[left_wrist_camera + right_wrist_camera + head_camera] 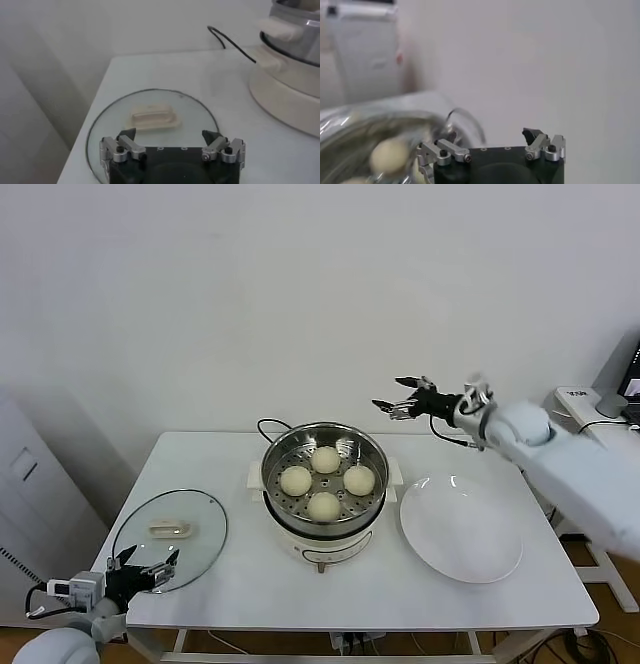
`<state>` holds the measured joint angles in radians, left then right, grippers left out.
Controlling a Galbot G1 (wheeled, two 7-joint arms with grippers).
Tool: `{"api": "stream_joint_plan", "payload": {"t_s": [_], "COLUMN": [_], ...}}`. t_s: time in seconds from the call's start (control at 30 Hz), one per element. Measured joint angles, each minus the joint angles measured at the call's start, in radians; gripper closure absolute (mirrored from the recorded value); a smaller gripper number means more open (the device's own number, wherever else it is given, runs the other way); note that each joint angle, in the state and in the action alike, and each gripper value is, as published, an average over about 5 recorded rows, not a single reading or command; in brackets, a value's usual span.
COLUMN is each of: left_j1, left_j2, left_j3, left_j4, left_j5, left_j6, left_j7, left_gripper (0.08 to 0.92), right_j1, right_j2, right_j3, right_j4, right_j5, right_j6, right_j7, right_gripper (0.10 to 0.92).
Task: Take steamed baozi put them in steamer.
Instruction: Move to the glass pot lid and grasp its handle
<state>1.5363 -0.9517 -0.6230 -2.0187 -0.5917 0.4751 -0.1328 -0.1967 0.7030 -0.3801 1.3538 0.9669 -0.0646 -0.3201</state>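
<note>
Left tool (147, 569) spread over glass lid (170, 541) on tabletop (250, 589), right tool (400, 395) spread, empty, raised to the right of steamer (324, 474) holding all four steamed baozi (325, 482); loading looks complete, next likely lidding.

four baozi (325, 479) in steamer (275, 459); lid (205, 534) left, plate (460, 534) right.

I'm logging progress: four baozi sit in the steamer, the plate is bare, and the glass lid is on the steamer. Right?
Not quite: the glass lid lies flat on the table, on the robot's left of the steamer, which is uncovered. The head view shows this. The four baozi are in the steamer and the plate is bare, as you said.
</note>
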Motion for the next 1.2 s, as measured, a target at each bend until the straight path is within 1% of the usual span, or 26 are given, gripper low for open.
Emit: {"api": "stream_joint_plan", "payload": {"t_s": [0.2, 0.33, 0.47, 0.7, 0.93, 1.2], "left_j1": [-0.003, -0.006, 0.001, 0.029, 0.042, -0.001], "left_j2": [-0.001, -0.001, -0.007, -0.032, -0.064, -0.111], "left_j3": [0.003, 0.01, 0.014, 0.007, -0.016, -0.027], "left_j4": [0.0, 0.014, 0.034, 0.103, 0.178, 0.284], "left_j5": [0.014, 0.058, 0.168, 0.515, 0.904, 1.335], "left_j6": [-0.02, -0.043, -0.085, -0.22, -0.379, -0.562], "left_j7": [-0.001, 0.0, 0.003, 0.004, -0.008, -0.075], "left_gripper": [0.177, 0.177, 0.177, 0.177, 0.177, 0.177], "right_j1": [-0.318, -0.498, -0.641, -0.814, -0.9, -0.957], "right_j2": [0.064, 0.121, 0.181, 0.287, 0.366, 0.421], "right_j3": [0.328, 0.512, 0.663, 0.852, 0.964, 1.026], "right_j4": [0.056, 0.081, 0.093, 0.091, 0.07, 0.049], "right_j5": [-0.093, -0.171, -0.241, -0.351, -0.426, -0.482], "right_j6": [0.063, 0.093, 0.113, 0.135, 0.153, 0.162], "right_j7": [0.104, 0.134, 0.147, 0.153, 0.154, 0.139], "right_gripper": [0.203, 0.203, 0.203, 0.203, 0.203, 0.203]}}
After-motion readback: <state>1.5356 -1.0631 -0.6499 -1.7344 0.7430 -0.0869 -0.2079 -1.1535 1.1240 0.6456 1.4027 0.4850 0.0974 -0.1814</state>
